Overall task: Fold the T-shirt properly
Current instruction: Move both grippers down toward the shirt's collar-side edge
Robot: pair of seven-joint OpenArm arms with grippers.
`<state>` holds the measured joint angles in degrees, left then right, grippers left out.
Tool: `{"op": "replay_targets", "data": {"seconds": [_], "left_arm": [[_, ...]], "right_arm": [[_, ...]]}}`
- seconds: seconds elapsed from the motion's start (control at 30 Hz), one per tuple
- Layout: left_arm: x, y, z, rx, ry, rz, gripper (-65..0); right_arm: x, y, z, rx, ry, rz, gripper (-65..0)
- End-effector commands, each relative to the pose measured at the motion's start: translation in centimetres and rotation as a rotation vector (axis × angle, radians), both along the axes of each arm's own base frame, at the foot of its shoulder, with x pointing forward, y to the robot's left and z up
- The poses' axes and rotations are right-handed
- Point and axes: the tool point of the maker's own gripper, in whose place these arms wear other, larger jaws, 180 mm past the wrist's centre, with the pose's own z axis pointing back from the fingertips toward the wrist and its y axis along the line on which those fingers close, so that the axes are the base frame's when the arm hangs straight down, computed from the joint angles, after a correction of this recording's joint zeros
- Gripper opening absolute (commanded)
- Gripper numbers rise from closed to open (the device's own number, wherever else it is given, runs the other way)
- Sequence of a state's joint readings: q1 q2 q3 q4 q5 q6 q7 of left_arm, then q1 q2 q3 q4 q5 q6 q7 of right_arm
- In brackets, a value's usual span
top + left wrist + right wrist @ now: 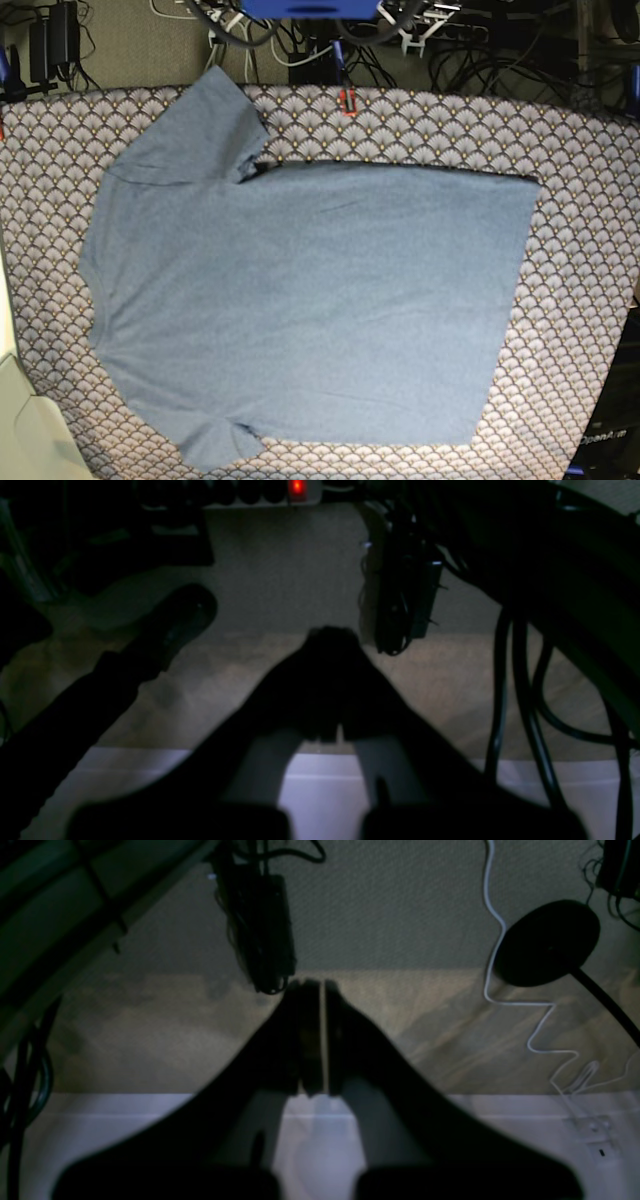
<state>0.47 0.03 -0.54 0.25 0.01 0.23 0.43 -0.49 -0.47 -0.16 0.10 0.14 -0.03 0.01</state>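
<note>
Fingers of right gripper (320,990) pressed together, hairline slit between pads, nothing held. Hangs off the table, over bare floor: white cable (510,1005) and round black lamp base (547,942) below, dark power brick (260,925) ahead. Neither arm visible in base view.

Base view, L to R: T-shirt (310,310) spread flat on fan-patterned tablecloth (580,200), plain side up, no lettering showing. Collar end toward left edge, one sleeve (205,125) reaching far-left corner area, other sleeve (215,440) at near edge, hem running far-to-near toward right edge. No fold made yet; few shallow wrinkles only.

Left gripper (332,635): fingers shut tight as well, empty, dim view, also at table level over floor; shoe (175,620) and red-lit power strip (297,487) in view.

Step in hand, by judgement: start/rest pose, task at zero. Next move calls for both arms up over table, jaws opened, then pinch at a sleeve + hem corner on same long side for first lengthwise fold. Risk: snagging tablecloth w/ shirt.
</note>
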Motion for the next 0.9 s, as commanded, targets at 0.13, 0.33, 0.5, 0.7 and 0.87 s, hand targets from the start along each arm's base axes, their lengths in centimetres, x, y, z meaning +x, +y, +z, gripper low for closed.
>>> {"op": "replay_targets", "data": {"seconds": [0.13,0.33,0.5,0.7,0.87], "left_arm": [[-0.4,-0.1,0.0,0.0,0.006,-0.006,-65.0],[-0.9,-0.1,0.0,0.0,0.014,-0.008,-65.0],[-0.9,-0.1,0.0,-0.002,0.014,-0.008,-65.0],[-2.5,0.2,0.0,0.002,0.026,0.0,-65.0],[-2.6,0.2,0.5,-0.002,-0.053,-0.002,-65.0]], "right_arm": [[-0.2,-0.1,0.0,0.005,0.004,0.004,-65.0],[-0.3,-0.1,0.0,0.005,0.007,0.009,-65.0],[-0.4,-0.2,0.0,0.003,0.009,0.009,-65.0],[-1.2,-0.3,0.0,0.002,0.017,0.011,-65.0],[-1.8,-1.1,0.3,-0.012,-0.037,0.012,-65.0]]}}
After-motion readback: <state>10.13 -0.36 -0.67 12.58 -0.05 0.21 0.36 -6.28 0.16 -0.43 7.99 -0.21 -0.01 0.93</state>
